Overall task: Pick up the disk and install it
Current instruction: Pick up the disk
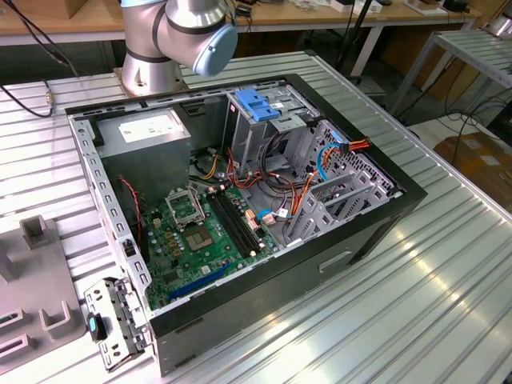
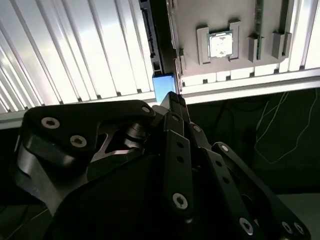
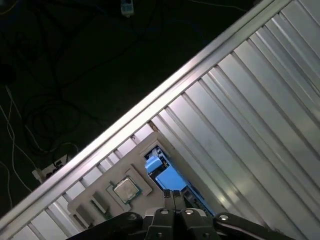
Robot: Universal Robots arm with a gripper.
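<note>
claw: black gripper (image 3: 173, 194), fingers drawn together, no gap | disk: blue-framed flat hard drive (image 3: 167, 176) in grey fixture plate (image 3: 95, 200) at table edge | relation: directly ahead of the fingertips, blue end nearest, long axis running away; grasp unconfirmed

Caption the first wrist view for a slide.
Gripper at the blue-framed disk in its grey fixture on the ribbed table.
</note>
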